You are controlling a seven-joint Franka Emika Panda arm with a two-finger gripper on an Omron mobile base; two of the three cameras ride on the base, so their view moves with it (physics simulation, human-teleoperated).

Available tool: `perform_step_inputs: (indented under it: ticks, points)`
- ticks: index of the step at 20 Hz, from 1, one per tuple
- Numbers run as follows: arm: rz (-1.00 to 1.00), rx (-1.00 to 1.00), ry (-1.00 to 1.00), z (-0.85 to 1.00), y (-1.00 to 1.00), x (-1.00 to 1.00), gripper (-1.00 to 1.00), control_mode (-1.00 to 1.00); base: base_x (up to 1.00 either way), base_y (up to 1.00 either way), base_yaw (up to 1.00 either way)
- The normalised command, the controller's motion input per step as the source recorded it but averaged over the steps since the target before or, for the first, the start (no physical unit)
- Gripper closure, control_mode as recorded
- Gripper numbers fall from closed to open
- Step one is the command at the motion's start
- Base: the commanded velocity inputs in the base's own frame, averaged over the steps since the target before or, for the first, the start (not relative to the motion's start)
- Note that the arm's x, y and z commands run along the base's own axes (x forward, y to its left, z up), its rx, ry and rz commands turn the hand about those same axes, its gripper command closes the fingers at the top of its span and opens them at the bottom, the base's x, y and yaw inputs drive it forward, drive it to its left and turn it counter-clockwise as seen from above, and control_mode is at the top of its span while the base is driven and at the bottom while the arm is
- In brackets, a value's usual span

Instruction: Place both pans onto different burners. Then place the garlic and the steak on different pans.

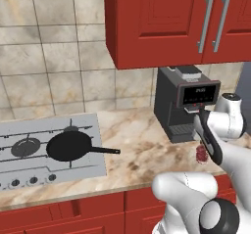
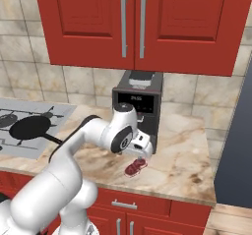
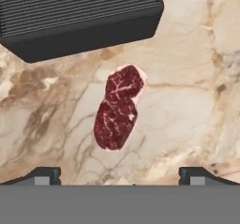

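Claw point(image 3: 119, 174) released, fingers wide apart, hovering over steak point(image 3: 117, 108), not touching. Steak flat on marble bench point(image 2: 187, 155), just in front of black coffee machine point(image 2: 139, 108). One pan point(image 1: 69, 146) on centre burner of cooktop point(image 1: 29, 130), handle pointing right twd bench. Red cabinets point(image 2: 138, 22) overhead.

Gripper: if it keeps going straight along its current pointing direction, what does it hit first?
Most likely the steak. The gripper is open and points down at the marble counter, with the steak lying flat between its fingertip lines. The coffee machine sits farther ahead, off that line. How far above the steak it is remains unclear.
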Motion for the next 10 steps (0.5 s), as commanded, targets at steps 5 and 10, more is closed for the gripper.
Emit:
perform_step_inputs:
  ticks: [5, 10]
  points:
    - [0.00, 0.00, 0.00, -0.45, 0.00, 0.23, -1.00, -1.00, 0.00, 0.00, 0.00]
    - [0.00, 0.00, 0.00, -0.33, 0.00, 0.26, -1.00, -1.00, 0.00, 0.00, 0.00]
